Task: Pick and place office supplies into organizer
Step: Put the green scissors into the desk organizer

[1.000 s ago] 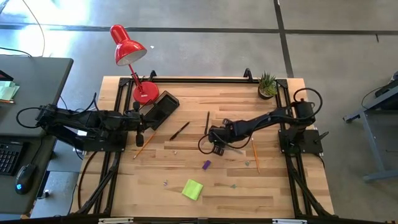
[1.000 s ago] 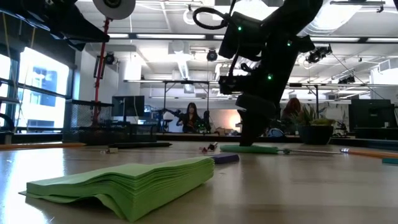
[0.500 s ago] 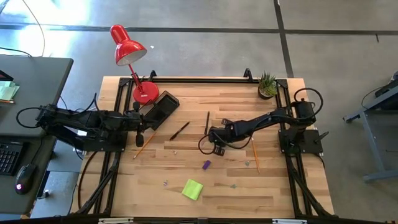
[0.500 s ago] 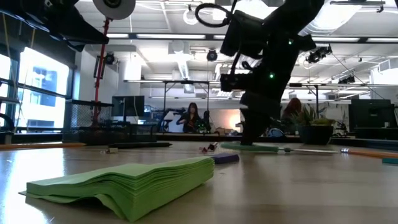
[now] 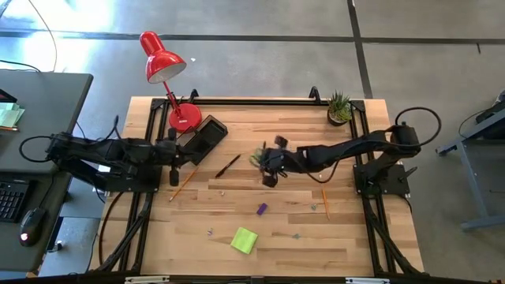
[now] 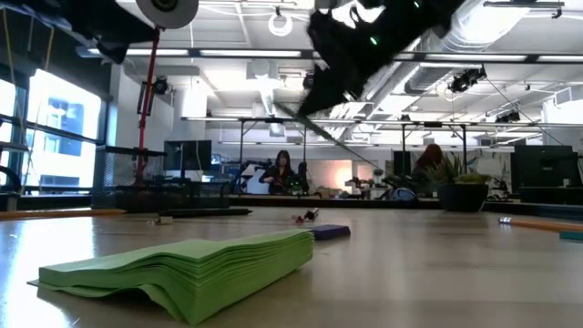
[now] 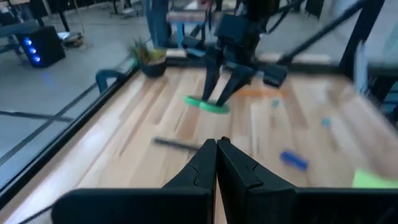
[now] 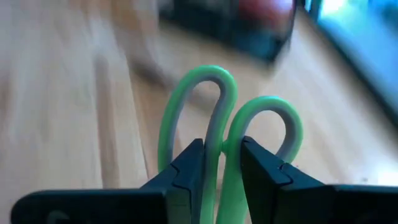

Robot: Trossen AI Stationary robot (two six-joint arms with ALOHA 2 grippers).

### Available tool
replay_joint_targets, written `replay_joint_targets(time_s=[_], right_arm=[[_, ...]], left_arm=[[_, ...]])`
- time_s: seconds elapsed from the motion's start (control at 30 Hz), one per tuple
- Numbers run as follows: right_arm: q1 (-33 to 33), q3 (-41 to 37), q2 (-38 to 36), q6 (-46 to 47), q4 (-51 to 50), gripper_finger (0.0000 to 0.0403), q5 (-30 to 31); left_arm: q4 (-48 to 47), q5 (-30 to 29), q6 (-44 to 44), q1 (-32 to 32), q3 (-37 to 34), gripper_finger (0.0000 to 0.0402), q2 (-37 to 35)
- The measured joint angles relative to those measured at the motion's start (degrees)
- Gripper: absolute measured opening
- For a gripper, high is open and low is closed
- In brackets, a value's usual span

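My right gripper (image 5: 265,162) hovers over the middle of the table, shut on the green-handled scissors (image 5: 256,156), whose two loops fill the right wrist view (image 8: 214,106). My left gripper (image 5: 173,177) is shut and waits at the table's left side, beside the black organizer (image 5: 203,136). Flat on the wood lie the lime-green sticky-note pad (image 5: 245,240), the purple piece (image 5: 261,209), a dark pen (image 5: 228,165) and two orange pencils (image 5: 183,186) (image 5: 323,197). My right gripper pinches the scissors between its two fingers (image 8: 186,168) at the place where the two handle loops meet (image 8: 221,144). The fingers come from above, slanting. The scissors are lifted clear of the table, with a thin blade (image 6: 321,132) slanting down below the gripper in the low view.
The red lamp's base (image 5: 184,117) stands just beyond the organizer, and a potted plant (image 5: 339,106) sits in the far right corner. Tiny clips (image 5: 211,232) (image 5: 296,234) lie near the pad. A black frame (image 5: 237,101) runs along the far edge.
My right gripper has risen from the table and moved toward the far edge, tipping as it went. The scissors, which lay flat on the wood under it, are now lifted clear and tilted. My left arm has kept still.
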Motion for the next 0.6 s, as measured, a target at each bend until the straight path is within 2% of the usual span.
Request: replay_joint_targets(time_s=[0.07, 0.17, 0.37, 0.47, 0.6], right_arm=[[-0.5, 0.0, 0.2, -4.3, 9.7, 0.0073, -1.3], [-2.1, 0.1, 2.0, -9.7, 24.6, 0.0072, -6.6], [-6.7, 0.1, 8.7, -11.1, 49.5, 0.0073, -14.2], [-8.6, 1.3, 13.6, -11.2, 57.8, 0.0073, -15.6], [-10.5, 7.7, 19.6, -11.3, 59.7, 0.0073, -17.2]], left_arm=[[-2.0, 1.7, -0.6, 0.0, 1.5, 0.0001, -0.9], [-5.1, 3.6, -2.0, 0.0, 3.0, 0.0001, -2.2], [-10.4, 1.5, -3.6, 0.0, 3.5, 0.0001, -7.0], [-12.3, -2.7, -4.7, 0.0, 3.5, 0.0001, -10.6], [-14.4, -5.8, -5.0, 0.0, 3.5, 0.0001, -15.4]])
